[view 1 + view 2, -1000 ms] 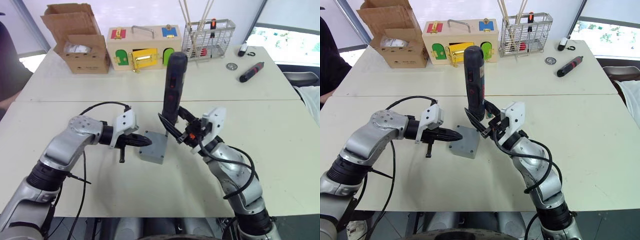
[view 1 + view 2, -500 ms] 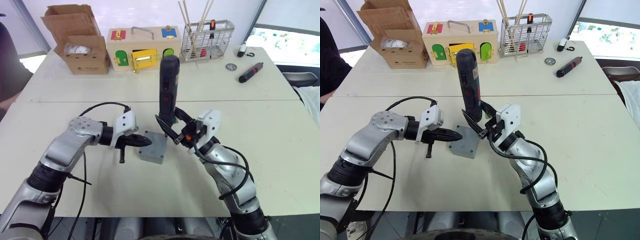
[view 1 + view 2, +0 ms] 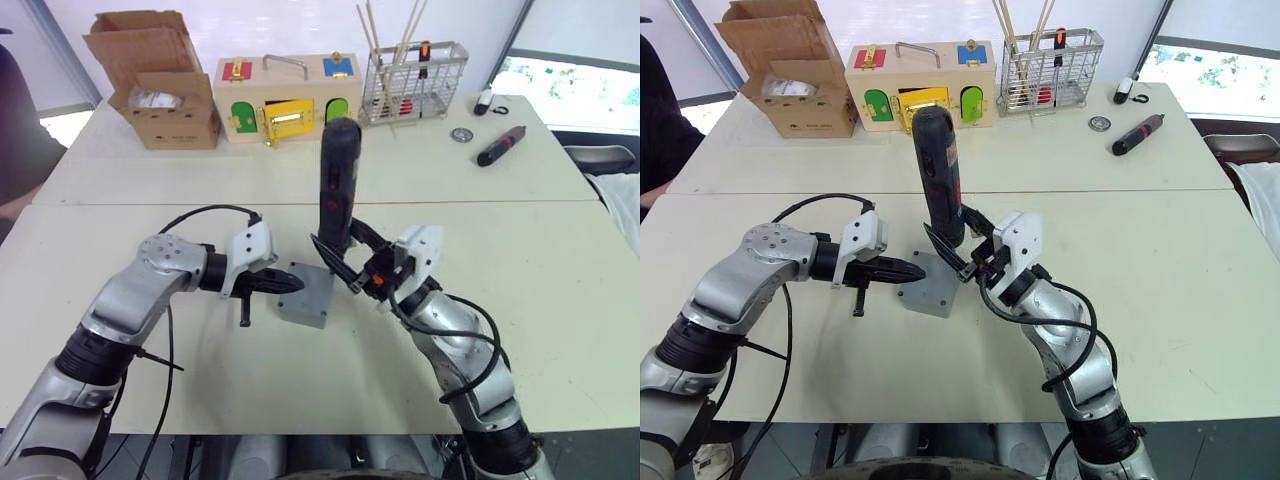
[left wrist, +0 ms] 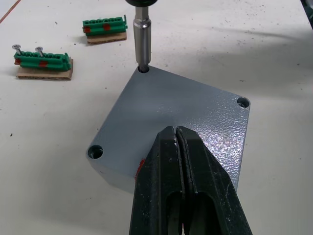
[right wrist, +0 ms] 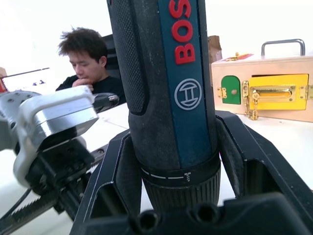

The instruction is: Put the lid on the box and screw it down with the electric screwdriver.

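On white table (image 3: 560,290): right fingers (image 3: 345,262) clamp electric screwdriver (image 3: 335,180); left fingers (image 4: 183,166) together over lid (image 4: 195,117).

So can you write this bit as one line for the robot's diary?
right fingers: holding screwdriver upright | tip: in lid corner hole | left fingers: shut, pressing lid

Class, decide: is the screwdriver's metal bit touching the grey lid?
Touching. The left wrist view shows the metal bit seated in a corner hole of the lid.

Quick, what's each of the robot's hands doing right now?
Left tool: shut, empty, over the lid.
Right tool: shut on the electric screwdriver.
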### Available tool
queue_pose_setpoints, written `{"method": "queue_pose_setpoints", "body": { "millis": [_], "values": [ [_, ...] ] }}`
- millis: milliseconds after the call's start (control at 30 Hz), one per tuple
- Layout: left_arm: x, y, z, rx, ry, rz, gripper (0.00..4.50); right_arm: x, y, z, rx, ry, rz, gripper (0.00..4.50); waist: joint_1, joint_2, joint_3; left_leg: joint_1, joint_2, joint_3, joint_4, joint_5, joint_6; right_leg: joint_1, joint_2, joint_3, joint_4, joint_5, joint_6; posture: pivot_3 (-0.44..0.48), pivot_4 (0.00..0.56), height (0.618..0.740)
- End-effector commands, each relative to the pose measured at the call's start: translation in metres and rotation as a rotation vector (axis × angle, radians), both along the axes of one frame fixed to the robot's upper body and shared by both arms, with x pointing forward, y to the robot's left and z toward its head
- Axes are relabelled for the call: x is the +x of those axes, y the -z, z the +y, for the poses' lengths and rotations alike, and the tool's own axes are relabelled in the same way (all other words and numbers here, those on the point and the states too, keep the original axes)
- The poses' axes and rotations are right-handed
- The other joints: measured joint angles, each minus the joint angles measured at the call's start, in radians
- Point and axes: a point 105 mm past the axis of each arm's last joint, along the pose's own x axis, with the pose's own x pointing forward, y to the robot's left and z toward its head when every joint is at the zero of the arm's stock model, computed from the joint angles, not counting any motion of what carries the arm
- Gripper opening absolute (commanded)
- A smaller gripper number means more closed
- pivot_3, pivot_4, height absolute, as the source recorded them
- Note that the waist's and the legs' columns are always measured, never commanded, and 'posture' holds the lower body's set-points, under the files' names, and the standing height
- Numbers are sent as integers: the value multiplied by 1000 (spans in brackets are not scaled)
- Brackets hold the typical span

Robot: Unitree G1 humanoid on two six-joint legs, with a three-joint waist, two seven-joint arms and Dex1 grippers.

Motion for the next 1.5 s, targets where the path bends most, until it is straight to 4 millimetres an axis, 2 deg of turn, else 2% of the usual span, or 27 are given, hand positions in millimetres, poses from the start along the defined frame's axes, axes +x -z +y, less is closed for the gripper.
{"method": "queue_pose_setpoints", "body": {
  "millis": [33,133,367,567,1167,1233,1300,1500],
  "values": [
    [0,11,3,37,-20,25,0,1,29,0,-77,3,93,1909,0,0,0,4,0,0,-1,0,1,4,0,0,0,0,0,0,150,740],
    [-1,12,2,38,-18,25,0,2,34,-2,-86,4,100,1909,2,0,-1,13,0,0,-4,-1,2,12,0,0,-3,0,0,0,150,740],
    [-1,9,2,35,-24,24,0,8,47,-6,-95,46,187,1909,1,-1,-4,13,0,0,-4,-1,2,12,0,0,-2,0,0,0,150,740],
    [0,9,4,40,-33,24,0,4,59,-7,-153,38,200,1909,3,-2,-9,13,0,-1,-4,-1,2,13,0,0,-2,0,0,0,150,740],
    [-2,18,-1,41,-22,42,0,8,45,-8,-149,47,138,1909,5,-3,-11,14,0,-1,-4,-1,2,14,0,0,-3,0,0,0,150,740],
    [-3,21,0,47,-22,46,0,9,40,-9,-143,49,121,1909,5,-3,-11,14,0,-1,-4,-1,2,14,0,0,-3,0,0,0,150,740],
    [-3,22,1,47,-25,50,0,9,26,-11,-122,41,83,1909,5,-3,-11,14,0,-1,-4,-1,2,14,0,0,-3,0,0,0,150,740],
    [1,12,4,11,-46,50,0,8,-46,-28,-69,25,-96,1909,8,-1,-9,13,0,-1,-3,-1,2,13,0,0,-3,0,0,0,150,740]
  ]
}}
